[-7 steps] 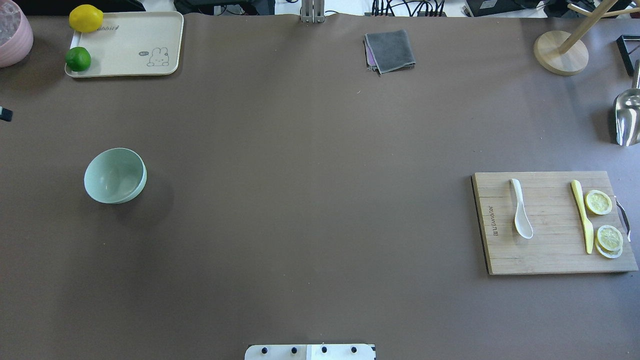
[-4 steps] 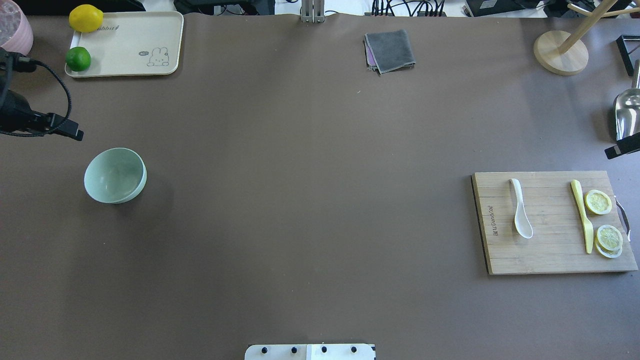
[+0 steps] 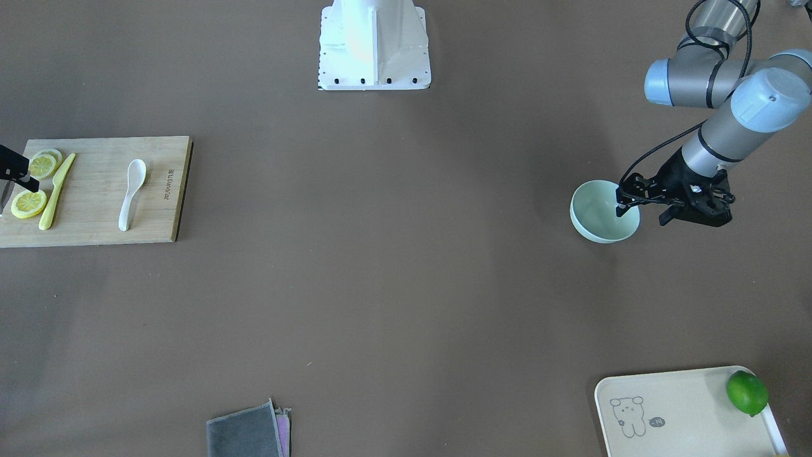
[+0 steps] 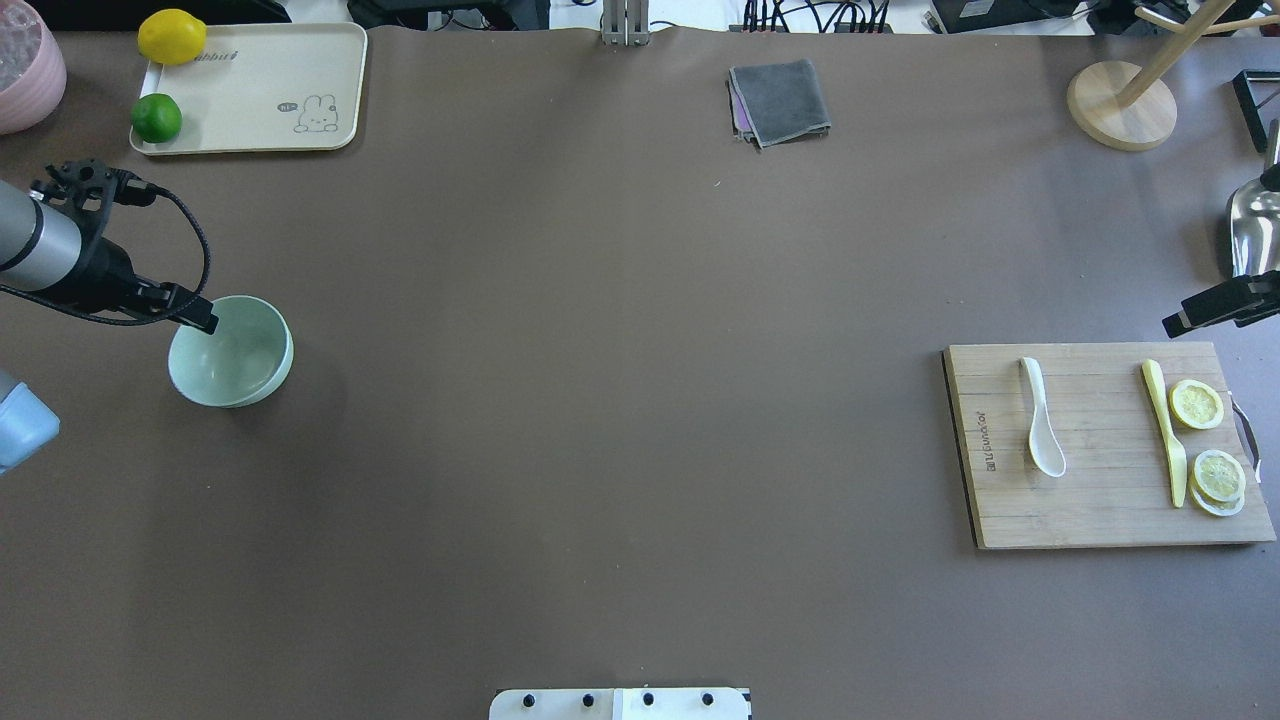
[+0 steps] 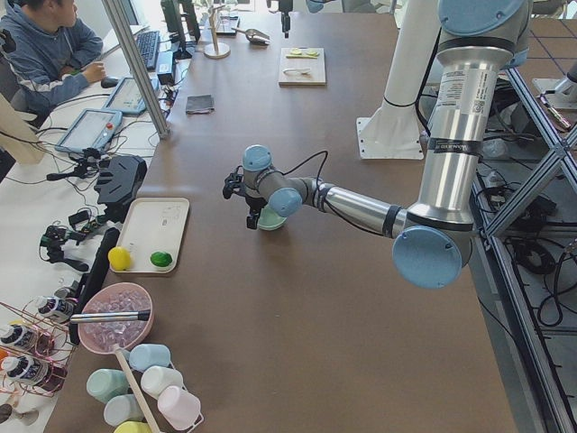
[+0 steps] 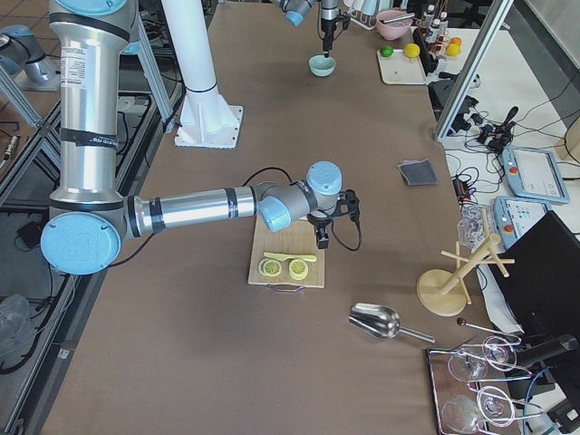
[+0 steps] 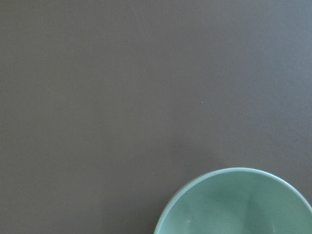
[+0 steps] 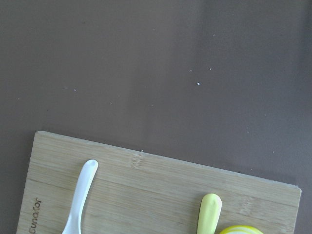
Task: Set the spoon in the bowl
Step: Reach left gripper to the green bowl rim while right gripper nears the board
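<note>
Overhead exterior puts the spoon (image 4: 1042, 425) flat on the cutting board (image 4: 1100, 500), handle toward 12 o'clock, the bowl (image 4: 270, 365) far off at 9 o'clock with the spread-open left gripper (image 3: 642, 212) over its rim, so I'd bring the right gripper (image 4: 1200, 310) (claw state: wide open) down from 2 o'clock and pinch the handle crosswise.

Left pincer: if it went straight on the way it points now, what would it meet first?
Probably the bowl: the left pincer points down over the bowl's edge nearest its arm. Whether it would land on the rim or just inside is unclear from these views.
</note>
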Controlling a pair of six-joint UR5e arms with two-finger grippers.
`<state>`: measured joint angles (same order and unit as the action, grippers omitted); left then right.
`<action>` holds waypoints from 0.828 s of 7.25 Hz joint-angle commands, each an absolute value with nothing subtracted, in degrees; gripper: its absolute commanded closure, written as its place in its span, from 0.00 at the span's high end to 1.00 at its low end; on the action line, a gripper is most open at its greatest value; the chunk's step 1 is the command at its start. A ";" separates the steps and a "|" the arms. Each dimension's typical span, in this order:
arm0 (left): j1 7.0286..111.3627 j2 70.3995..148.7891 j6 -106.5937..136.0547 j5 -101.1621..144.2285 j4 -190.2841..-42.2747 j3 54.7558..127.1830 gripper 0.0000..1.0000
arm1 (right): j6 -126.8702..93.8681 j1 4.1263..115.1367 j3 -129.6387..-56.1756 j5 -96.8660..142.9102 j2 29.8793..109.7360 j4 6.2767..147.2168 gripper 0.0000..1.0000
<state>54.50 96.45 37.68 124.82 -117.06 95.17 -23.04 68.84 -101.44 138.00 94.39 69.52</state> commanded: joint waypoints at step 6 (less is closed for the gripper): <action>53.35 97.47 38.41 125.77 -117.69 92.02 0.00 | -23.12 67.50 -101.51 137.90 94.39 69.52 0.93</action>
